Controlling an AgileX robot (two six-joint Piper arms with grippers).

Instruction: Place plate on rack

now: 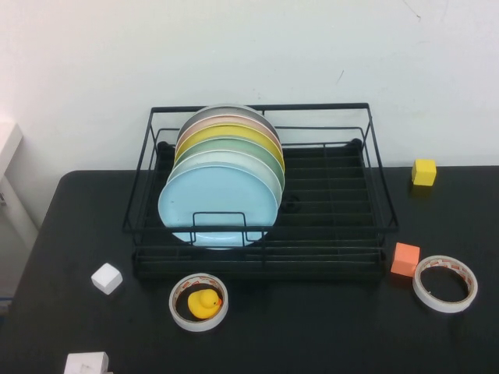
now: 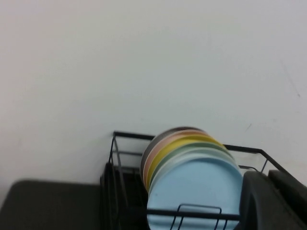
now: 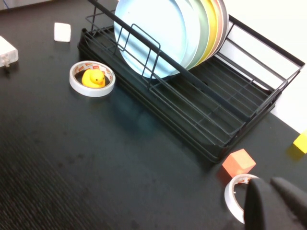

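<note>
The sky-blue plate [image 1: 218, 206] stands upright in the black wire rack [image 1: 374, 156], frontmost in a row of several plates at the rack's left half. It also shows in the left wrist view [image 2: 196, 191] and the right wrist view [image 3: 148, 33]. Neither arm shows in the high view. My left gripper [image 2: 268, 178] hangs above and in front of the rack [image 2: 129, 136], fingers together, holding nothing. My right gripper [image 3: 271, 185] hovers over the table's right side in front of the rack [image 3: 216, 124], fingers together and empty.
Behind the blue plate stand mint-white, green, yellow, pink and dark plates [image 1: 234, 132]. On the black table: a tape roll [image 1: 181, 312] holding a yellow duck [image 1: 204, 302], a white cube [image 1: 107, 278], a white block [image 1: 86, 363], an orange cube [image 1: 405, 259], another tape roll [image 1: 444, 283], a yellow cube [image 1: 424, 172].
</note>
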